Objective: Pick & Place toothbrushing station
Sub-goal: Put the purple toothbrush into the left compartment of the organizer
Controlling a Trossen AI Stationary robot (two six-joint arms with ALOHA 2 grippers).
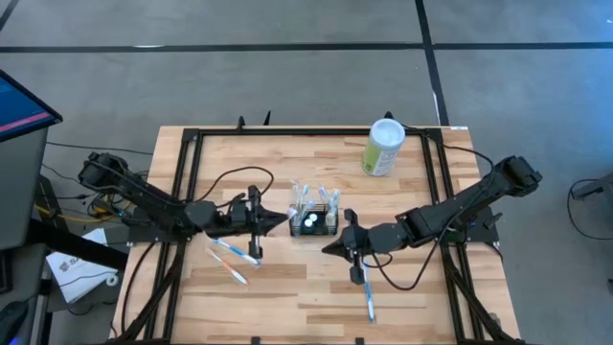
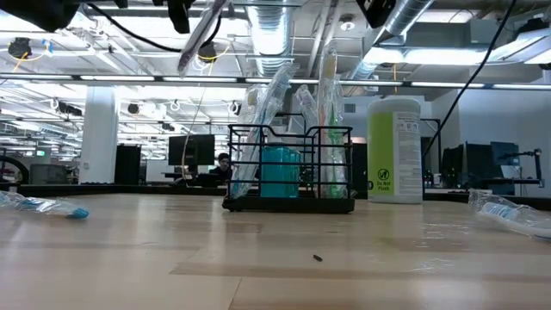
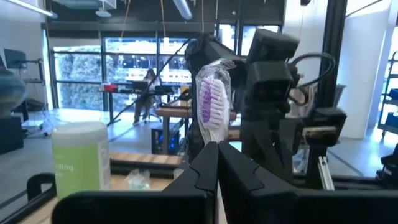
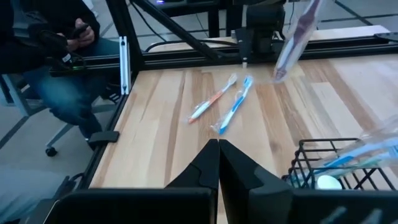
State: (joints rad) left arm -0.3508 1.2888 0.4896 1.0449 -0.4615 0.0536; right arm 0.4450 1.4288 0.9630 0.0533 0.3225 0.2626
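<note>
The black wire caddy (image 1: pixel 314 219) stands mid-table with several wrapped toothbrushes upright in it; it also shows in the low view (image 2: pixel 288 168) and the right wrist view (image 4: pixel 336 165). My left gripper (image 1: pixel 254 213) is left of the caddy, shut on a plastic-wrapped toothbrush with purple bristles (image 3: pixel 211 102), held high above the table (image 2: pixel 202 34). My right gripper (image 1: pixel 349 238) is shut and empty just right of the caddy, fingers (image 4: pixel 219 155) high over the wood. My left gripper pinches the wrapped toothbrush between its two fingers at the stem just below the head (image 3: pixel 214 138). The bristled head sticks out past the fingertips. The brush is lifted clear of the table and hangs slanted (image 4: pixel 292 43).
A pale-green canister with a white lid (image 1: pixel 385 147) stands at the far right. Two toothbrushes (image 1: pixel 235 251) (image 1: pixel 228 267) lie near the left gripper, another (image 1: pixel 368 292) lies near the right one. A black frame (image 1: pixel 187 153) borders the table. A person sits beyond the left edge (image 4: pixel 56 56).
</note>
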